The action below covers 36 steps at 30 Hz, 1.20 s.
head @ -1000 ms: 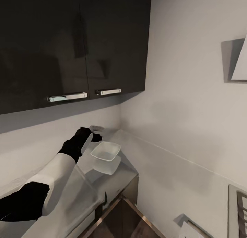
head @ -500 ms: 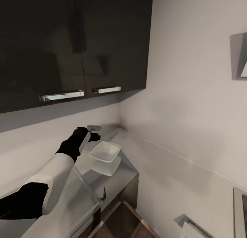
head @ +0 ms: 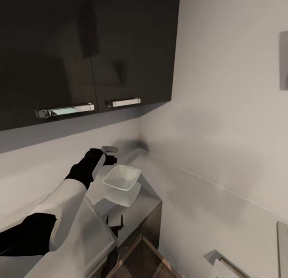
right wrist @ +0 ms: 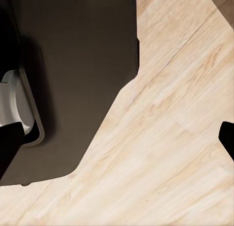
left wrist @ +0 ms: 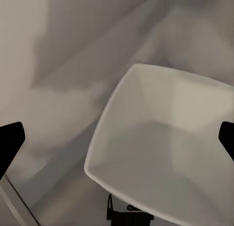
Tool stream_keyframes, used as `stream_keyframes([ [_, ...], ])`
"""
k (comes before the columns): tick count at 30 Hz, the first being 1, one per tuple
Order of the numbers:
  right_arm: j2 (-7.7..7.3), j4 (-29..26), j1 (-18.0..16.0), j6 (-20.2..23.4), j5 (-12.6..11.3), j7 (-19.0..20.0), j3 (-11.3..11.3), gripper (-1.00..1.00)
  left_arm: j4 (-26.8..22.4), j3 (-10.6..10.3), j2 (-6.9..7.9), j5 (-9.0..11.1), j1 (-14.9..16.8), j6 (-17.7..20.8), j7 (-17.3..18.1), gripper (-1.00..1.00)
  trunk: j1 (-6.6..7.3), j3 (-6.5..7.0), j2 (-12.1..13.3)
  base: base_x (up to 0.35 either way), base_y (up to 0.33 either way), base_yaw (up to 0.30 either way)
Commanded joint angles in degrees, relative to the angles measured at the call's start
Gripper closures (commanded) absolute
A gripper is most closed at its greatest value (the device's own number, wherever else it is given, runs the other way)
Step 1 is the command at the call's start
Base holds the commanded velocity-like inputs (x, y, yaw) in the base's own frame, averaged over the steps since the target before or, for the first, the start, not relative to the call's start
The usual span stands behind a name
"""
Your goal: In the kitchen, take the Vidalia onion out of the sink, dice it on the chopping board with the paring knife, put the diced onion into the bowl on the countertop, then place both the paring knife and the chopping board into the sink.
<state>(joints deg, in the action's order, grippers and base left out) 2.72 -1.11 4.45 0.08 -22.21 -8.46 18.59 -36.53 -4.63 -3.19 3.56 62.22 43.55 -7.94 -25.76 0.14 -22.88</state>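
Dark wall cabinets (head: 88,50) hang over the grey bench (head: 136,208), where the bowl (head: 121,177) sits near the corner. Just beside the bowl, the left gripper (left wrist: 117,138) hovers wide open and empty; the right gripper (right wrist: 117,138) is likewise open, over the floor (right wrist: 161,138). Onion not in sight; next, I judge, is finding the sink.

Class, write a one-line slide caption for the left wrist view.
Left gripper open above the empty white bowl on the grey countertop.
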Motion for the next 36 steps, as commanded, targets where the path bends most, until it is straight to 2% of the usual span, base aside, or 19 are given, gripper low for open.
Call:
stream_keyframes([
  [1,0.00,-0.1,0.0,0.0,-0.6,-0.2,0.5,-1.00,-0.1,-0.2,0.02,0.4,0.0,0.2,-0.4,-1.00,-0.02,-0.10,0.0,0.012,0.000,0.000],
  [36,0.00,0.0,0.0,0.1,-0.6,-0.2,0.5,-1.00,0.3,-0.3,0.55,0.3,0.0,0.2,-0.4,-1.00,-0.02,-3.35,0.0,0.001,0.000,0.000],
])
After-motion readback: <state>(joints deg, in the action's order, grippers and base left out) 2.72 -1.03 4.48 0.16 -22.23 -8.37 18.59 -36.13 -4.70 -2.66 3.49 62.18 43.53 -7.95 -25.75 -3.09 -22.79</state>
